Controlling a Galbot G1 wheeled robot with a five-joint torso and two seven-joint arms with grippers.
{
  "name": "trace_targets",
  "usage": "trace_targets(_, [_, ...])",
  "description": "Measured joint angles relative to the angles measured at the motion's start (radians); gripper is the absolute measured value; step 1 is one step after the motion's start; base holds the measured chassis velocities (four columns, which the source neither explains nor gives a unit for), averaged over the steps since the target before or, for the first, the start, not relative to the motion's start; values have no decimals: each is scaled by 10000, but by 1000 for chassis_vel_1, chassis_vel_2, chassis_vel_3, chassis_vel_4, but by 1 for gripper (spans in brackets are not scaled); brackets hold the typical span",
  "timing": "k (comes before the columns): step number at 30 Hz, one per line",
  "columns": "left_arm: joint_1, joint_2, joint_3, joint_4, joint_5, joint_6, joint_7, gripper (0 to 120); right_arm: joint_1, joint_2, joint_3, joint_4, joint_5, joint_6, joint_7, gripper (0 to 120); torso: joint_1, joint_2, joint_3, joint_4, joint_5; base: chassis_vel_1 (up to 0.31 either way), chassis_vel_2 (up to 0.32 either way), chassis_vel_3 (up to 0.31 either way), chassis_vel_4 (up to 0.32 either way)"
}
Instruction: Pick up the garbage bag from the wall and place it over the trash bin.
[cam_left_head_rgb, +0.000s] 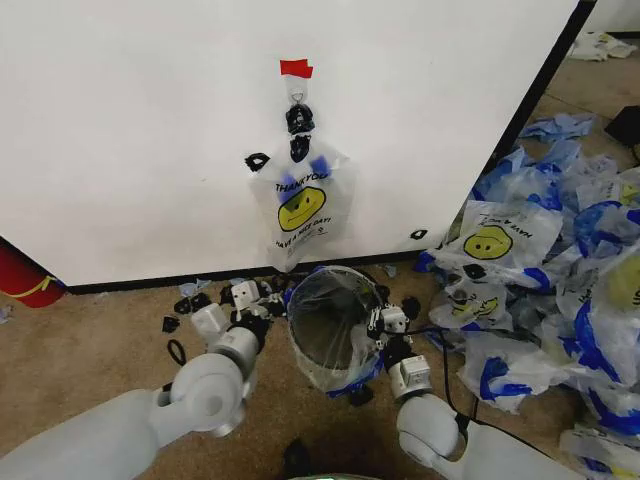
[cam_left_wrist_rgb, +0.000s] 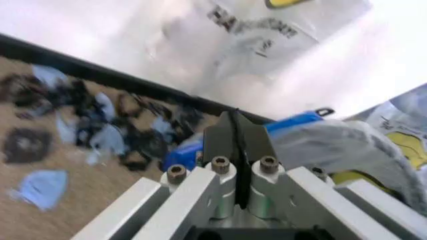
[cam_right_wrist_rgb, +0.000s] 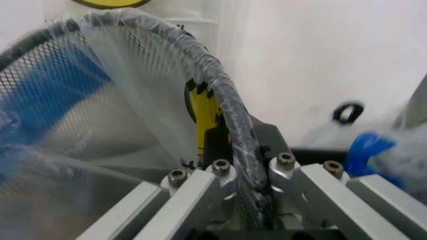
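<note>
- A garbage bag (cam_left_head_rgb: 300, 205) with a yellow smiley face and "THANK YOU" print is hanging flat against the wall (cam_left_head_rgb: 140, 130), on a small hook just under a strip of red tape (cam_left_head_rgb: 296, 68).
- The bag's lower edge is ending just above the black edge where the wall is meeting the floor.
- The trash bin (cam_left_head_rgb: 330, 325) is standing on the brown floor in front of the wall, directly below the hanging bag and tilting toward the robot.
- A clear liner bag (cam_left_head_rgb: 322, 300) with blue trim is already lying stretched over the bin's rim and hanging inside it.
- The left gripper (cam_left_head_rgb: 262, 302) is sitting at the bin's left rim; in the left wrist view its fingers (cam_left_wrist_rgb: 235, 137) are pressing together, with blue plastic bunched right beside them, though whether they are pinching it cannot be told.
- The right gripper (cam_left_head_rgb: 378, 322) is sitting at the bin's right rim; in the right wrist view it (cam_right_wrist_rgb: 230, 150) is clamping the plastic-covered rim between its fingers.
- A heap of identical bags (cam_left_head_rgb: 560, 270) is lying on the floor to the right.
- Small black scraps (cam_left_head_rgb: 178, 320) are lying scattered on the floor left of the bin.
</note>
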Motion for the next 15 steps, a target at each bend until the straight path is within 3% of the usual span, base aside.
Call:
trace_targets(1, [503,210,-542,-11,399,92,120,0,-7,72,-15,294,864,62,81,0,0,0,0,0,-2,0,0,0,0])
trace_targets(4, [897,423,-981,108,813,141,204,0,-4,240,-62,609,1763,86,264,0,0,0,0,4,0,0,0,0,0])
trace_targets(15, [1080,634,-1388,363,1458,261,120,0,276,802,-386,1622,4563,-8,819,0,0,0,0,0,1,0,0,0,0])
